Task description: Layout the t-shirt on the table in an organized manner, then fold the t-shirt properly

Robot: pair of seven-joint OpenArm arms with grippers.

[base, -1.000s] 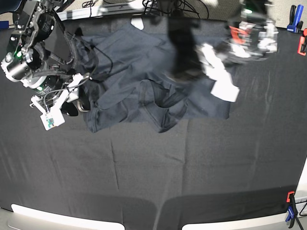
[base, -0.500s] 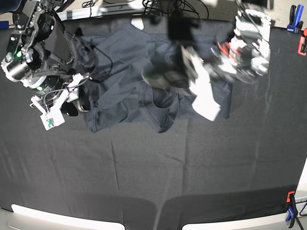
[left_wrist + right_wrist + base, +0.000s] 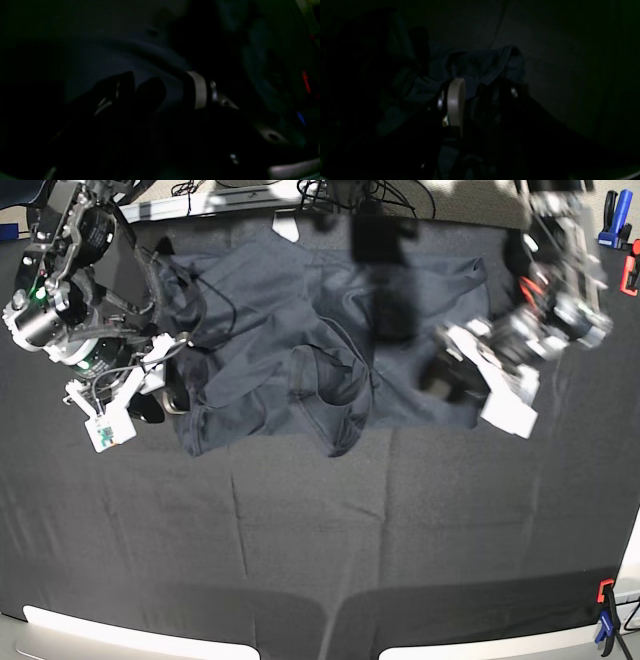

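Note:
The dark navy t-shirt [image 3: 300, 340] lies crumpled at the back middle of the black table [image 3: 350, 530], with bunched folds near its centre. In the base view my right gripper [image 3: 160, 398] sits at the shirt's left edge. The right wrist view shows that gripper [image 3: 472, 100] part open above the t-shirt [image 3: 482, 65]. My left gripper [image 3: 445, 380] is motion-blurred over the shirt's right part, near the hem. In the very dark left wrist view, this gripper [image 3: 172, 92] is open, its jaws apart above the t-shirt [image 3: 112, 57] with nothing between them.
A blue clamp [image 3: 612, 225] and a red clamp [image 3: 630, 275] stand at the table's back right corner, and another clamp [image 3: 605, 610] at the front right. Cables [image 3: 340, 195] hang past the back edge. A pale edge [image 3: 100, 630] runs along the front.
My left arm has swung from the shirt's middle to its right side and its jaws have opened. The right arm has not moved.

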